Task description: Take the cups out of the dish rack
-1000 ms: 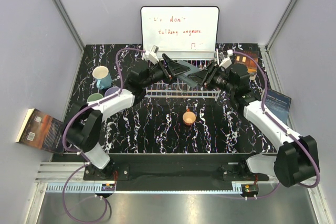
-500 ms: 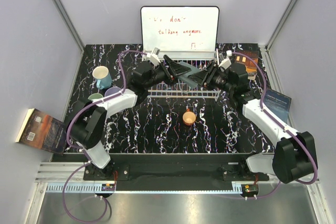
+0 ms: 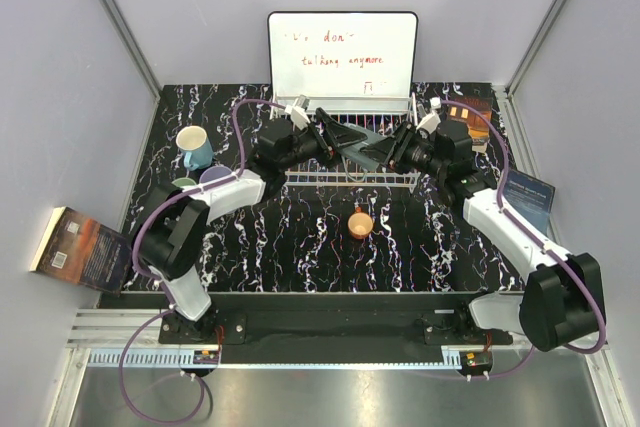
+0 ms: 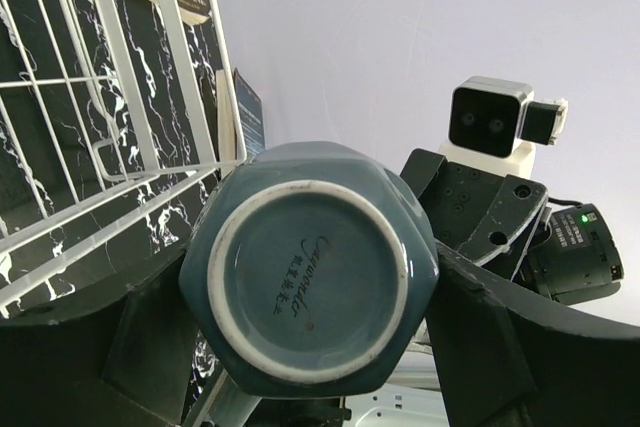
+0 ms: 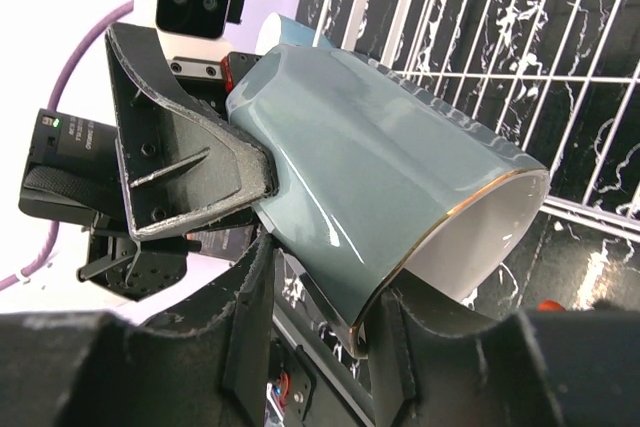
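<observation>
Top external view: both arms reach inward from the near edge of the black white-veined table (image 3: 300, 247). The left end effector (image 3: 350, 139) and right end effector (image 3: 384, 152) meet nose to nose above the white wire dish rack (image 3: 348, 179), in front of a whiteboard with red writing (image 3: 342, 52).

Left wrist view: a dark grey glazed cup (image 4: 310, 292) fills the frame, its ringed base facing the camera. The left end effector's black fingers (image 4: 150, 337) press on its sides, pinching it.

Right wrist view: the cup lies tilted, its white inside and gold-edged mouth pointing lower right. The right end effector's fingers (image 5: 245, 332) straddle the lower rim. Whether they squeeze it cannot be told.

On the table a small orange cup (image 3: 360, 224) stands near the rack's front. A light blue mug with a handle (image 3: 193, 147), a lilac purple cup (image 3: 213, 176) and a pale green cup (image 3: 180, 186) cluster at the left.

Compared with a second ago, the left arm has stretched further right, and the meeting point of the end effectors has barely moved. The orange cup has not moved.
</observation>
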{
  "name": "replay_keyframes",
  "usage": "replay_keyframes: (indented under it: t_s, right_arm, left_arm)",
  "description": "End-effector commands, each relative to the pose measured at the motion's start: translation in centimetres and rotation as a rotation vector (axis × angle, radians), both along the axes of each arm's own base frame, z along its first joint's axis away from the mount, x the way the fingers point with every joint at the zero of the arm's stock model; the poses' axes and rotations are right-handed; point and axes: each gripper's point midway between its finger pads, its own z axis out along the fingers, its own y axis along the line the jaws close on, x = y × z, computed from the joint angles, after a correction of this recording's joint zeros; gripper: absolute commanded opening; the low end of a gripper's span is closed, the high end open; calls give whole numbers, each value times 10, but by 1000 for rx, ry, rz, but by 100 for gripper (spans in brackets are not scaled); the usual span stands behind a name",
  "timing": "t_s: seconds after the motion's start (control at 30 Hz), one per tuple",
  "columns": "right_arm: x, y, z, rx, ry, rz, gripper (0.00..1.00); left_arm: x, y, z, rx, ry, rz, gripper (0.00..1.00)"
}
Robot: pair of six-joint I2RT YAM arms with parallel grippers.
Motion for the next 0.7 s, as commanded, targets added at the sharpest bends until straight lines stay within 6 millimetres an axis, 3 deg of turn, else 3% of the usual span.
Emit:
replay_keyframes:
  t_s: [0.0,0.13,0.3,0.67]
  right_arm:
    - [-5,9,40,-29,-169,48,0]
    - [-7,10,44,-16,-191,59,0]
    - [-12,15,46,25,-210,97,31]
    - [-16,20,61,132,-262,133,34]
  left_arm:
    - [-59,-34,48,-93,-149,-263,0]
    - [-58,-43,46,-79,-117,-320,0]
    - [-62,-44,59,-179,-105,-352,0]
    - [-77,-28,89,-395,-156,-365,0]
